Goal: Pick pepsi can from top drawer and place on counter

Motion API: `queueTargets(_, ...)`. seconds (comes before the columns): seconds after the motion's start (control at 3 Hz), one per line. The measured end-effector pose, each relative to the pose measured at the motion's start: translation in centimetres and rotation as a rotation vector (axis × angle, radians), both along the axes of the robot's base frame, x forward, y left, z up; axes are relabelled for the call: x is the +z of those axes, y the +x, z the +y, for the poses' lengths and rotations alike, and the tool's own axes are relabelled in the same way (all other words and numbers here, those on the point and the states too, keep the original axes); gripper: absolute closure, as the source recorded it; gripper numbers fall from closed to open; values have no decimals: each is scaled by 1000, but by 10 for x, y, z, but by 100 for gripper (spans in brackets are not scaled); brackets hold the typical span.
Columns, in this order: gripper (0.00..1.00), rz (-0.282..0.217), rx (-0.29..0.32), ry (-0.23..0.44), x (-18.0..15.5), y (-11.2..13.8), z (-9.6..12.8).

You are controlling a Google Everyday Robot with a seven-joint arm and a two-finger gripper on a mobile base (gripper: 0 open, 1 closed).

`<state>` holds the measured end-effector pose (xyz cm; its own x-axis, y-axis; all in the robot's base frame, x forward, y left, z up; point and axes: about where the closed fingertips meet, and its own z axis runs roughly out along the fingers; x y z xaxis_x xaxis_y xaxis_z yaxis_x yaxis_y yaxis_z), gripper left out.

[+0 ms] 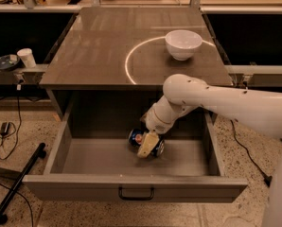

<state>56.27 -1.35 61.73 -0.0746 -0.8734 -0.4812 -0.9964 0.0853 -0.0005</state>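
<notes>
The top drawer (94, 159) stands pulled out in the lower half of the frame, its plain front facing the camera with a small dark bar handle (136, 193) at the centre. The pepsi can (134, 137) lies on its side on the drawer floor, slightly right of the middle and nearer the back wall than the front, with dark blue and a spot of its round logo showing. The gripper (147, 145) is down inside the drawer, right at the can, with a pale part of it lying across the can's front so that blue shows on either side. Whether the gripper is clamped on the can or merely set over it cannot be told. The white arm (216, 98) reaches in from the right edge of the frame, passing over the drawer's right wall and bending down to the can. Above the drawer, the counter (98, 46) fills the upper middle of the frame, glossy and marked with a thin pale arc (127, 65). A white bowl (183, 44) sits on the counter at its right side, on the arc's line. At the upper left, on a lower shelf beside the counter, stand a white paper cup (26, 57) and a dark dish (6, 62). A black pole (18, 183) lies on the speckled floor at the lower left.
</notes>
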Motion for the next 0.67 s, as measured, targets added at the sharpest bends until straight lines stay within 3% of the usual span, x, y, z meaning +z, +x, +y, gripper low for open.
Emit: queueTargets(0.67, 65, 0, 0, 0, 0, 0, 0)
